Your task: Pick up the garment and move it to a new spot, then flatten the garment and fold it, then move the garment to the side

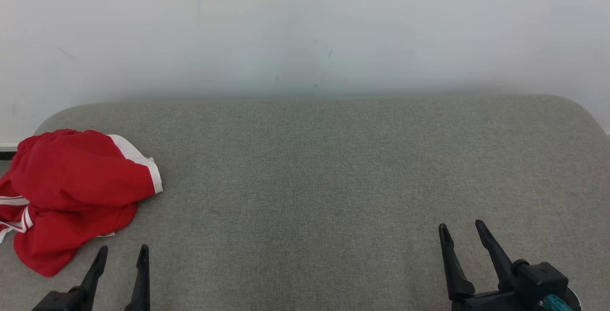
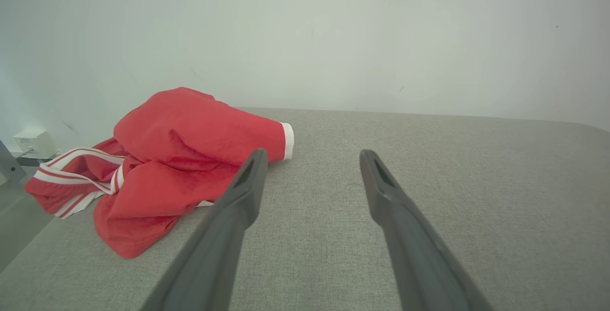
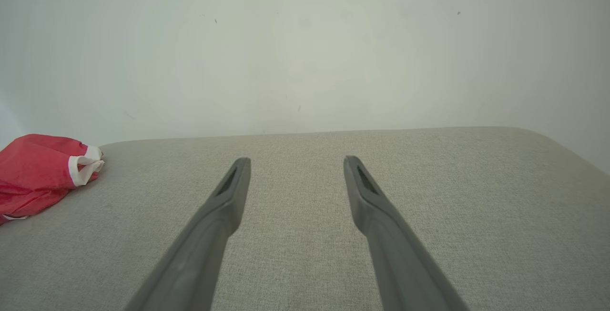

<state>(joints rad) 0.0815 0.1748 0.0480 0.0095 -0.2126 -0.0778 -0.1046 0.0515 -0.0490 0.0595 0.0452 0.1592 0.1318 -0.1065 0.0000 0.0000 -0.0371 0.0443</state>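
Note:
A crumpled red garment [image 1: 71, 192] with white trim lies bunched at the left end of the grey padded table [image 1: 333, 168], part of it hanging past the left edge. In the left wrist view the garment [image 2: 176, 163] sits just ahead and to the left of my fingers. My left gripper [image 1: 122, 251] stands open near the front edge, just right of the garment's near end and apart from it. At the lower right my right gripper [image 1: 461, 229] is open too, with nothing between its fingers, far from the garment [image 3: 38, 173].
A pale wall [image 1: 305, 30] rises directly behind the table. A small white box [image 2: 31, 142] sits low by the wall beyond the table's left end. The table's corners are rounded.

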